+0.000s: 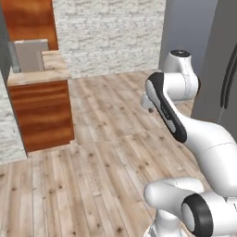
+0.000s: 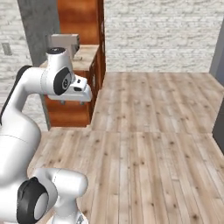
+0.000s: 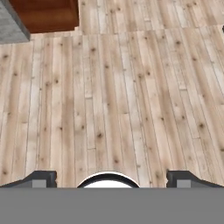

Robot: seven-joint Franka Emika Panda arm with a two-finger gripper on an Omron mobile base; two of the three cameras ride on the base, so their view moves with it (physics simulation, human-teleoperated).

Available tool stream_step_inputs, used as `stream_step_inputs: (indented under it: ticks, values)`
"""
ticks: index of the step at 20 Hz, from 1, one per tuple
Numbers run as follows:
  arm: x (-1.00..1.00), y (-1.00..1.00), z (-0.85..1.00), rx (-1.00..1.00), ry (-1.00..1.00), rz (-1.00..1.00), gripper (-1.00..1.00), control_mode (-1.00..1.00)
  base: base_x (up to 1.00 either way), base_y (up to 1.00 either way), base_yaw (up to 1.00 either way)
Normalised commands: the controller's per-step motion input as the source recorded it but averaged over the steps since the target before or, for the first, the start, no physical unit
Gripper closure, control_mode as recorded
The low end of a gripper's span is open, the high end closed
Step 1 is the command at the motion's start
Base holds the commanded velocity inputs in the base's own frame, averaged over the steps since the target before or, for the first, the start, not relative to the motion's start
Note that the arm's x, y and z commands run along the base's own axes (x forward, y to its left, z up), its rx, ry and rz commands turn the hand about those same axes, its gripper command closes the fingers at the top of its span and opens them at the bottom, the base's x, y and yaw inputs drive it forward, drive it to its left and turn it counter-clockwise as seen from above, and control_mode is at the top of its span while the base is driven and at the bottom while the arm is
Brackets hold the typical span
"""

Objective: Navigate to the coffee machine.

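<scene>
The coffee machine point(image 1: 28, 55) sits at 10 o'clock on the counter point(image 1: 39, 76), near its front edge. Open floor point(image 1: 106, 152) lies between. The gripper point(image 3: 109, 179) is spread wide, empty.

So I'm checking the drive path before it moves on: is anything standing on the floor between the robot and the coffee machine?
Nothing visible does. The coffee machine sits on the wooden cabinet's counter ahead to the left, and bare plank floor runs up to it. The gripper hangs open over that floor.

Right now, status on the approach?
Gripper jaws wide open, holding nothing. Coffee machine ahead left on wood cabinet counter, not yet reached. Bare plank floor between.
</scene>
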Motion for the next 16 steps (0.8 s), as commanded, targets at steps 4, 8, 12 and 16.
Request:
stream_step_inputs:
  ticks: [4, 8, 12, 16]
  values:
    - [0.00, 0.00, 0.00, 0.00, 0.00, 0.00, -1.00, 1.00, 0.68, 0.29, -0.25]
    - [0.00, 0.00, 0.00, 0.00, 0.00, 0.00, -1.00, 1.00, 0.82, 0.23, -0.15]
    - [0.00, 0.00, 0.00, 0.00, 0.00, 0.00, -1.00, 1.00, 0.94, 0.14, -0.06]
    - [0.00, 0.00, 0.00, 0.00, 0.00, 0.00, -1.00, 1.00, 1.00, 0.03, 0.00]
